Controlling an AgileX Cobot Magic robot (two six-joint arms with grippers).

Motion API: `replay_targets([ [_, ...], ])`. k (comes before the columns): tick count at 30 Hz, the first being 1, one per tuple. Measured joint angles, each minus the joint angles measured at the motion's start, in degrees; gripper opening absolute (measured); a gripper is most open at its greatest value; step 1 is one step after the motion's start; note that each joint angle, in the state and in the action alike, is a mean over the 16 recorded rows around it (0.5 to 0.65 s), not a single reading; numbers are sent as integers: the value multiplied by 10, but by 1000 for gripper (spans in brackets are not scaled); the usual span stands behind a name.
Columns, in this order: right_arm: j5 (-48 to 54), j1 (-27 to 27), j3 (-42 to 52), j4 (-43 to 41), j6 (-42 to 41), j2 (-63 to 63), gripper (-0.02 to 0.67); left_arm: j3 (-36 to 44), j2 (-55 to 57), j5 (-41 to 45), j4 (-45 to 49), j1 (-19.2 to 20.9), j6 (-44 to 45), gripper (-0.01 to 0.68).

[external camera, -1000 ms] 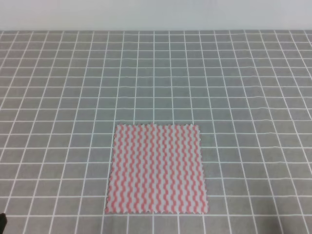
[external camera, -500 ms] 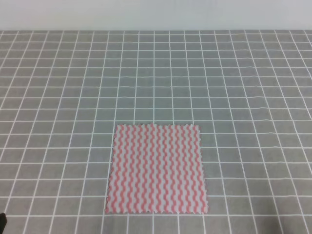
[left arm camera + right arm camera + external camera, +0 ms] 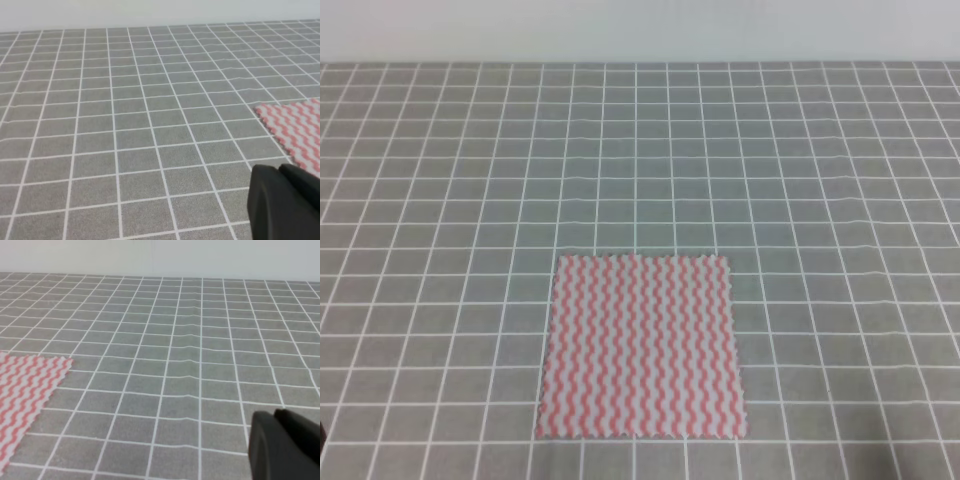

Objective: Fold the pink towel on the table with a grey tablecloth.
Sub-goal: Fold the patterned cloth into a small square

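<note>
The pink towel point(image 3: 642, 347) lies flat and unfolded on the near middle of the surface point(image 3: 640, 150), its serrated near edge close to the bottom of the exterior high view. It is close to square, so no long axis stands out; its sides run along the white grid lines and its wavy stripes run from near to far. Bare grey grid lies to its left, to its right and, widest of all, beyond its far edge up to the pale wall.

Only a dark bit of each arm shows in the high view, at the lower left and lower right. The left wrist view shows a dark part of the left tool point(image 3: 284, 202) at the lower right, with a towel corner point(image 3: 295, 131) just beyond it. The right wrist view shows a dark part of the right tool point(image 3: 284, 445) at its lower right, well apart from the towel corner point(image 3: 27, 390) at the left edge. Whether either tool is spread or pressed together cannot be told.
</note>
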Motion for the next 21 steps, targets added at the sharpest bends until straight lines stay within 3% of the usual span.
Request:
replay_targets([
  [12,-5,0,0,4,0,1,-16,0,0,-43,-29,0,-5,-1],
  [21,-50,0,1,126,0,2,-16,0,0,-127,-151,0,-35,-1],
])
